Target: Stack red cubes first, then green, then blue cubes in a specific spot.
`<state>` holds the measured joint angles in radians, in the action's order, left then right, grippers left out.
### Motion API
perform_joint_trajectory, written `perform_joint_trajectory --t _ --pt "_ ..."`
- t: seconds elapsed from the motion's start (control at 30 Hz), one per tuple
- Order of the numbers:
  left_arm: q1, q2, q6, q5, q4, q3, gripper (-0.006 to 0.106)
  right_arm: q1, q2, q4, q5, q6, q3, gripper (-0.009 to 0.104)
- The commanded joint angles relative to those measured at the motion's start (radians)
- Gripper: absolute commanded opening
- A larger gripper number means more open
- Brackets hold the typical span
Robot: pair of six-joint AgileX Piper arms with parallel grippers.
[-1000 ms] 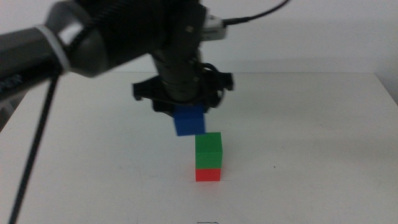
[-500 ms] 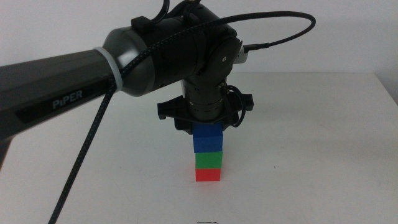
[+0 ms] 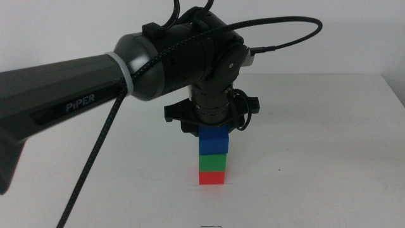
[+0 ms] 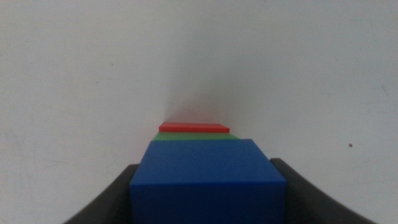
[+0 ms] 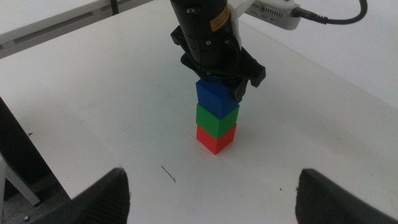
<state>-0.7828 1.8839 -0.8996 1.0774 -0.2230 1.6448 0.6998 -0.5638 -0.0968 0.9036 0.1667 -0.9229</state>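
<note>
Near the middle of the white surface [image 3: 329, 158], the 3 cubes stood stacked: red cube [image 3: 211, 178] lowest, green cube [image 3: 212, 163] on it, blue cube [image 3: 212, 142] on top. The left claw [image 3: 212, 130] was clamped on the blue cube. The right claw [image 5: 211, 199] waited apart, jaws spread wide.

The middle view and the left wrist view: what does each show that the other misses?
Only the middle view shows the big dark left arm above the stack and the small red cube's front face. Only the left wrist view shows the small blue cube up close between the left gripper's dark jaws. Both show the blue cube on the small green cube on red, on the white table.
</note>
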Motion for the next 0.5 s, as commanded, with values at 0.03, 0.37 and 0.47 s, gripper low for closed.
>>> perform_joint_trajectory --t 0.03,0.37,0.47 --pt "-0.001 -0.053 -0.010 -0.011 -0.026 0.032 0.000 -0.004 -0.005 0.006 -0.069 0.011 -0.023 0.087" --pt "-0.002 -0.053 0.019 -0.044 -0.026 0.032 0.070 -0.004 -0.005 0.006 -0.069 0.011 -0.023 0.087" --pt "-0.002 -0.053 0.055 -0.044 -0.026 0.032 0.079 -0.004 -0.005 0.006 -0.069 0.011 -0.023 0.087"
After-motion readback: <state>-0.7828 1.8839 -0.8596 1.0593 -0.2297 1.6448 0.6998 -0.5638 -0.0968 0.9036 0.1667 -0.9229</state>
